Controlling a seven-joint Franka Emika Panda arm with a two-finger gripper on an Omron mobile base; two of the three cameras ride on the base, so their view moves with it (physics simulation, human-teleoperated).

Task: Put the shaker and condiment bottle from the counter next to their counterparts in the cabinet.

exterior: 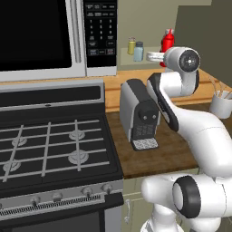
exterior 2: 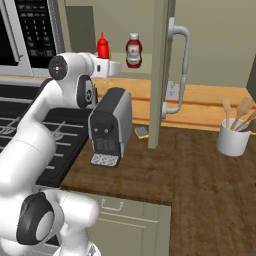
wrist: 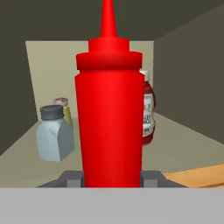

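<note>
In the left base view, the hand (exterior: 156,56) is being held out at the cabinet shelf (exterior: 131,64), with the blue shaker (exterior: 138,51) and yellow shaker (exterior: 131,45) standing just beside it.

In the right base view, the red squeeze bottle (exterior 2: 103,46) is being carried upright, the labelled bottle (exterior 2: 133,50) standing near.

In the hand view, the squeeze bottle (wrist: 110,109) is being gripped between the closed fingers (wrist: 71,178).

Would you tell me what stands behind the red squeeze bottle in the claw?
Behind the condiment bottle the labelled red bottle shows partly at its right; the rest of it is covered. To the left stand the blue shaker and the yellow shaker on the cabinet shelf.
</note>
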